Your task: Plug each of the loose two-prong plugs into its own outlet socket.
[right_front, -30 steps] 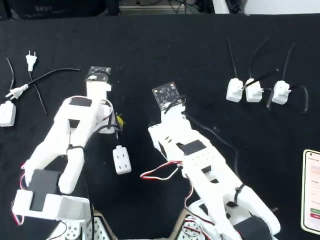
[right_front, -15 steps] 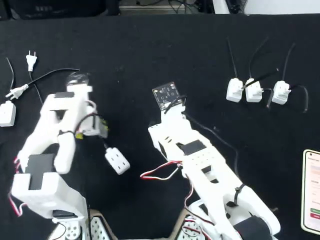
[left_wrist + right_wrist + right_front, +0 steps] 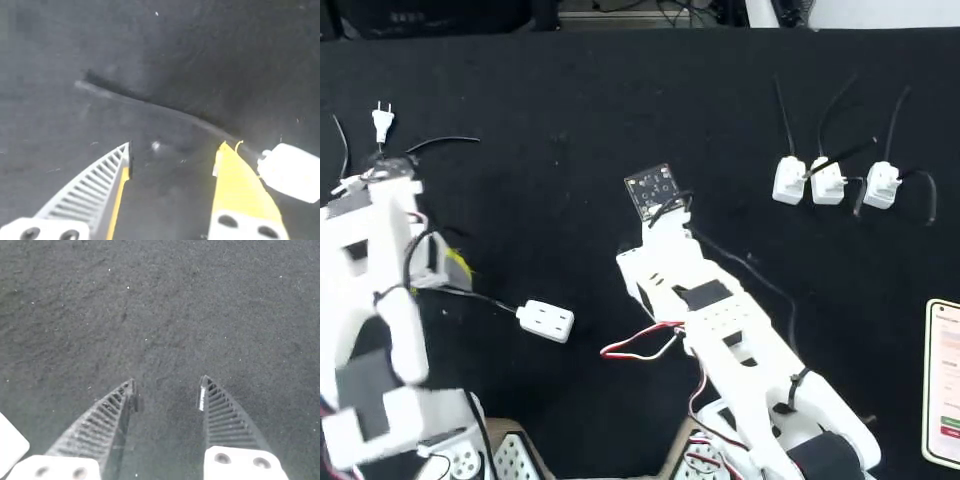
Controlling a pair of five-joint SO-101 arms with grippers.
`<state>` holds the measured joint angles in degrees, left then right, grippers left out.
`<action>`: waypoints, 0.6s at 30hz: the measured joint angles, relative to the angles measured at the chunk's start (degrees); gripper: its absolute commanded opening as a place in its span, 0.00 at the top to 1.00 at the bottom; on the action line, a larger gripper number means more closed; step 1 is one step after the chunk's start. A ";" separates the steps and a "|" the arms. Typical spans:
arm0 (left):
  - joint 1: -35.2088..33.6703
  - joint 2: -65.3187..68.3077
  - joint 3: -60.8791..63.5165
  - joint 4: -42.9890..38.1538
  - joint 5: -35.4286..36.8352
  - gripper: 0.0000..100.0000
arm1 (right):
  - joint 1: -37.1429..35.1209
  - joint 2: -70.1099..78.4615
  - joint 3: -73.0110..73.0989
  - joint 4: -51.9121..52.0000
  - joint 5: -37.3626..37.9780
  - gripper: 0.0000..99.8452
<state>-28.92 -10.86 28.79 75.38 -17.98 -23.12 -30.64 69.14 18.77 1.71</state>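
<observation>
Two grippers show here, and both have their jaws spread wide with nothing between them. The left gripper (image 3: 175, 147) hangs low over the black counter (image 3: 580, 90), and a thin black cable (image 3: 150, 102) runs across just ahead of its jaws. A small white thing (image 3: 292, 172) lies right beside the yellow jaw, on its outer side. It may be a plug, but I cannot tell for sure. One loose plug (image 3: 382, 115) with two prongs lies a little way beyond the left gripper. The white socket block (image 3: 548, 320) lies well apart from it, off toward the right gripper's side. The right gripper (image 3: 167, 383) sits over bare counter. Three white blocks (image 3: 827, 180), each with a cable, stand in a row well away from it, and they look done to me. I think the step now is to pick up the white socket block. To do it well, the left gripper should put one jaw on each side of the block's white body, not on the cable or the holes. It should go down slowly and squeeze the middle so the block does not twist. The holes should stay free and point outward, ready for the prongs of a plug.
</observation>
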 measured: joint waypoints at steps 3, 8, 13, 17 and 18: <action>-0.18 -8.53 2.64 0.79 -5.36 0.73 | 0.00 0.00 0.00 0.00 0.00 0.81; 10.11 -18.11 13.10 4.04 -15.12 0.73 | 0.00 0.00 0.00 0.00 0.00 0.81; 24.35 -19.34 23.91 -0.35 -15.74 0.73 | 0.70 -0.44 0.00 0.00 0.00 0.81; 31.21 -19.16 27.25 -8.35 -10.55 0.73 | 3.96 -0.44 0.00 0.00 -0.70 0.81; 32.00 -18.64 27.43 -10.46 -8.79 0.73 | 4.57 -0.44 0.00 0.00 -2.02 0.81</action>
<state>3.08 -29.49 56.22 64.92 -26.77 -18.55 -31.08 69.14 18.77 -0.31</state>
